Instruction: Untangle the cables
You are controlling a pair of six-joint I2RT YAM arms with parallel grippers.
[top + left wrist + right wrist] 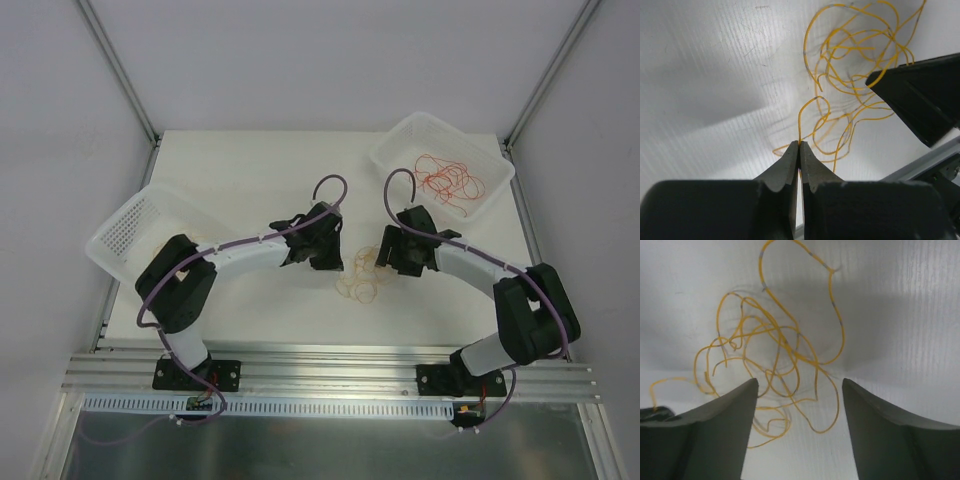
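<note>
The yellow cables (362,280) lie as 1 loose tangle on the white table (250,180), near its front edge, between the 2 grippers. The left gripper (799,145) has its 2 fingers pressed together, and they pinch 1 thin yellow strand that rises from the tips and curves back into the tangle. The right gripper (800,382) is on the other side of the tangle with its fingers spread wide. In the right wrist view several loops lie in the gap between them; whether a finger touches a strand cannot be told. More cables, the red-orange cables (450,180), lie in a white basket (395,150) at the far right corner. A second white basket (130,225) stands tilted at the left edge of the table.
</note>
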